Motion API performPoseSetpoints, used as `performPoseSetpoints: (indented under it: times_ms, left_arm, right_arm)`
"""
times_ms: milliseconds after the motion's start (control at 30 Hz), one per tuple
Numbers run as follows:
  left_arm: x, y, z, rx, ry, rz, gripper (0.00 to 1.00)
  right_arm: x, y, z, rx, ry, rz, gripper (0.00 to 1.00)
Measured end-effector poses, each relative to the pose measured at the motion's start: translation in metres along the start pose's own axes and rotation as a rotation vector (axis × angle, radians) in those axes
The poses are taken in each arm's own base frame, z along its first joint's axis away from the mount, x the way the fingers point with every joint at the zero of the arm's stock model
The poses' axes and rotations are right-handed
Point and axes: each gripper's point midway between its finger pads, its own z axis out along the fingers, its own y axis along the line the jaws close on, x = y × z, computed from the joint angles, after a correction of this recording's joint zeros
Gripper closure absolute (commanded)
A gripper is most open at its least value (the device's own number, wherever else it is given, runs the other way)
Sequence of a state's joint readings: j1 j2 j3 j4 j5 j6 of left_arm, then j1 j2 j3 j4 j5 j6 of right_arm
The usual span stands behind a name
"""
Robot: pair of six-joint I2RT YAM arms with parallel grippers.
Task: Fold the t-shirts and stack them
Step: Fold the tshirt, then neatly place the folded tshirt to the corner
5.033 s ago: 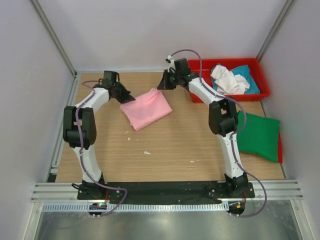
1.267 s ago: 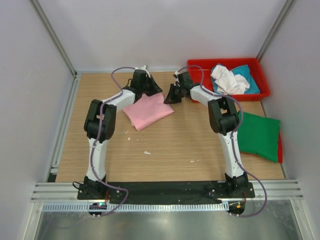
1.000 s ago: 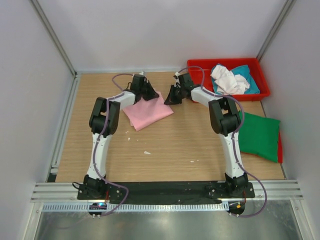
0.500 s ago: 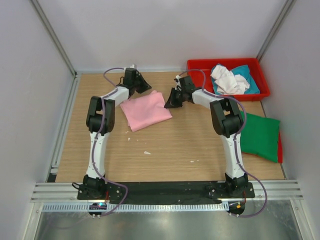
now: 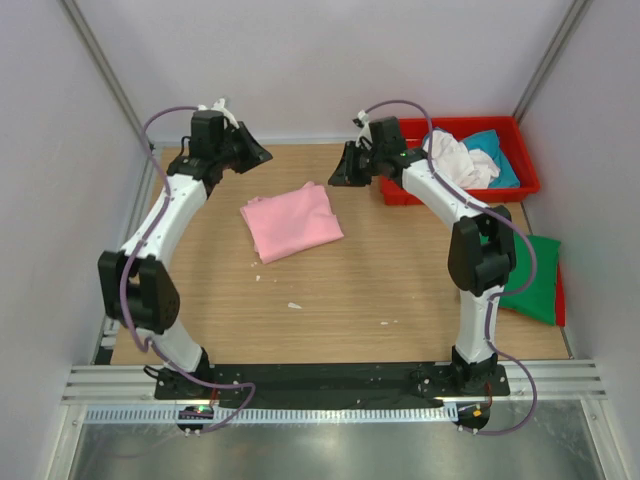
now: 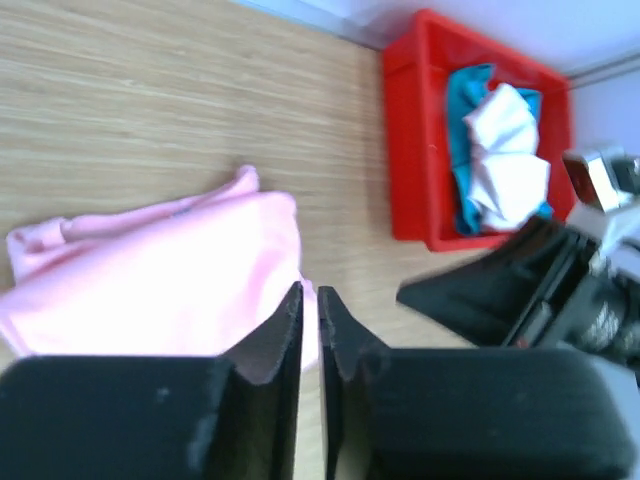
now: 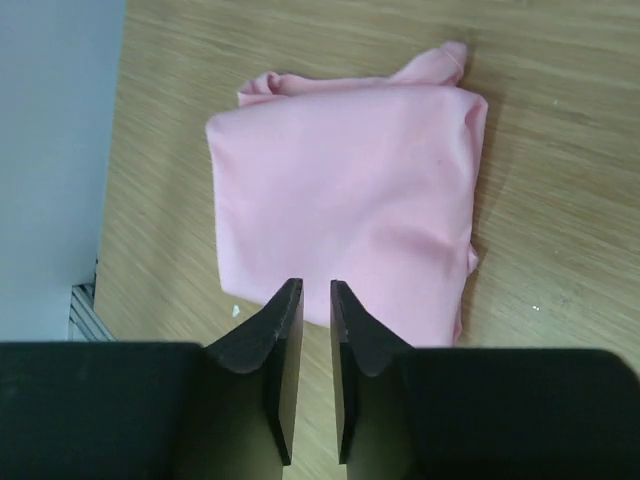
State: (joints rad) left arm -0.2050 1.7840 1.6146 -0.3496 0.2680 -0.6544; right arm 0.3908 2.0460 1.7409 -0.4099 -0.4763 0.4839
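A folded light pink t-shirt (image 5: 292, 220) lies flat on the wooden table, free of both grippers. My left gripper (image 5: 260, 157) hovers behind and left of it, shut and empty. My right gripper (image 5: 337, 176) hovers behind and right of it, jaws almost together with nothing between them. The left wrist view shows the pink shirt (image 6: 160, 270) below my gripper (image 6: 309, 292). The right wrist view shows the pink shirt (image 7: 340, 190) beyond my gripper (image 7: 316, 285). A dark green shirt (image 5: 535, 275) lies at the right edge. White (image 5: 455, 160) and teal (image 5: 490, 140) shirts lie in the tray.
A red plastic tray (image 5: 520, 135) stands at the back right corner and also shows in the left wrist view (image 6: 415, 140). White walls and metal posts enclose the table. Small white specks (image 5: 293, 305) lie on the wood in front of the pink shirt.
Both grippers have lifted off and drawn back from the pink shirt. The left arm swung far to the back left, the right arm rose toward the tray. The shirt stays folded.
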Motion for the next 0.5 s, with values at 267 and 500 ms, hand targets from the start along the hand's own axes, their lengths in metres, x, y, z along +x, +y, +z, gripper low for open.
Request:
performPoseSetpoints:
  times_ms: [267,500]
  left_arm:
    - [0.084,0.033,-0.062,-0.101,0.145,-0.094,0.26]
    - [0.150,0.093,-0.074,-0.329,0.290,-0.171,0.24]
  right_arm:
    - [-0.016,-0.005,-0.014,0.086,-0.050,-0.140,0.00]
    - [0.035,-0.047,0.022,0.180,0.087,-0.131,0.00]
